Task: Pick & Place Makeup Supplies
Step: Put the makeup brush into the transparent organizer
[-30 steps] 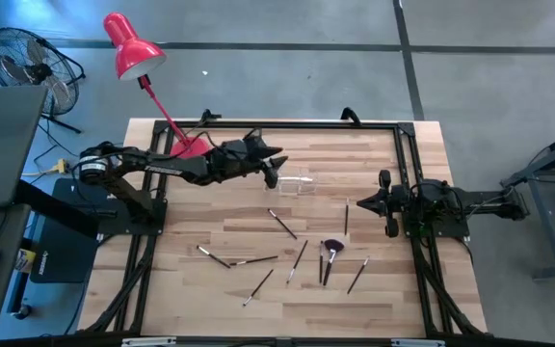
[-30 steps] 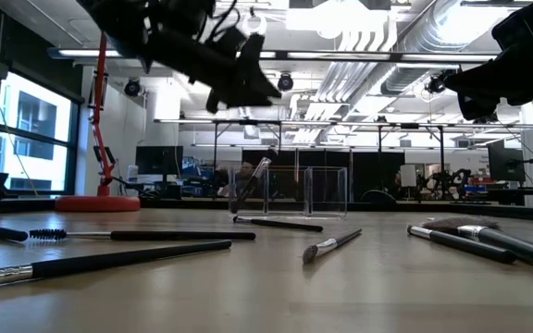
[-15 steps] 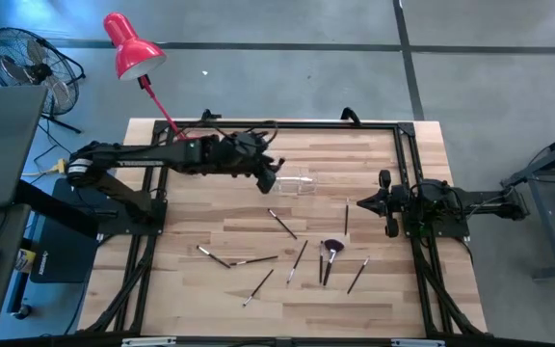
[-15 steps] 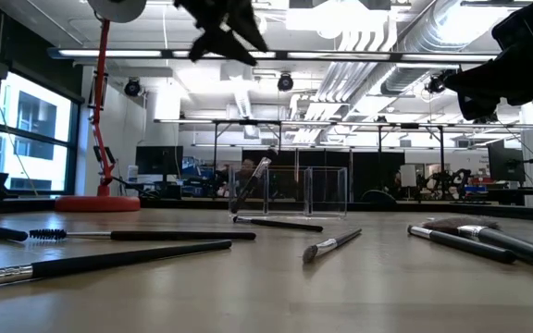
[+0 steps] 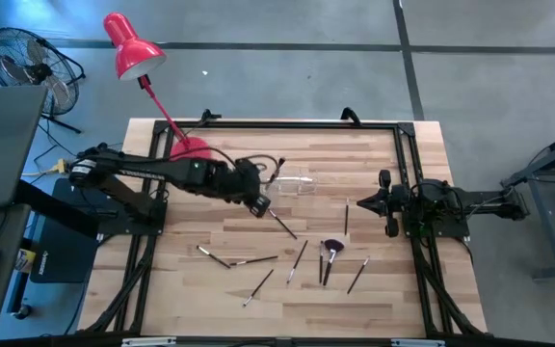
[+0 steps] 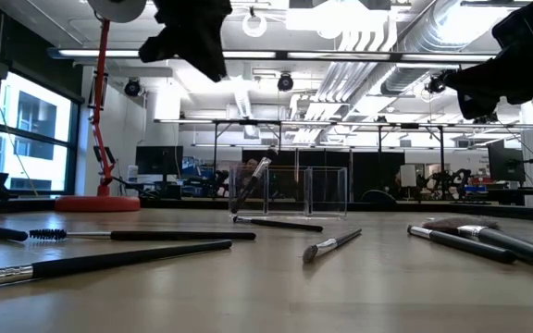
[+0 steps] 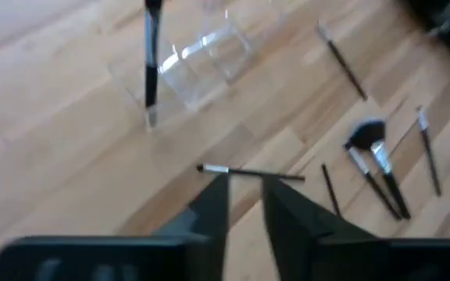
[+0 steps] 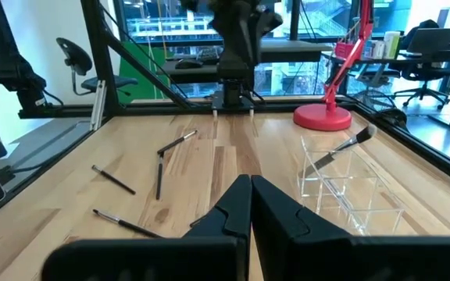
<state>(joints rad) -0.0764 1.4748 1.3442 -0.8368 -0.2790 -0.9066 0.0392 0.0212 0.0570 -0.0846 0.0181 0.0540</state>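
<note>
As seen from overhead with twelve o'clock at the lamp edge, found most of the makeup supplies [image 5: 256, 259] loose on the wooden table [image 5: 191, 299], spread from seven o'clock round to four. Counted perhaps nine there, unsure because the shafts beside the fluffy-headed brush [image 5: 332, 247] lay close together. Placed that brush at about four o'clock from the table's middle, with its dark head pointing toward twelve. Noted one slim brush [image 5: 281, 223] lying almost at dead centre, apart from the rest.

Found the left gripper [image 5: 258, 204] just toward ten o'clock of that centre brush, raised well off the boards and touching none of them. Saw its fingers [image 7: 213, 204] parted by a narrow slot, with bare wood showing through and nothing held. Saw the same brush [image 7: 248, 172] just past the fingertips in the wrist view.

Placed the right gripper [image 5: 362, 203] out at three o'clock, lifted above the table. Saw its fingers [image 8: 233, 207] pressed together on nothing.

Farther off, near twelve o'clock, found the clear holder [image 5: 297, 182] standing on the table. Saw one black-handled brush [image 6: 251, 183] leaning tilted in the holder's end compartment on the nine o'clock side.

Beyond, at eleven o'clock on the table edge, noted the red lamp [image 5: 133, 46].
</note>
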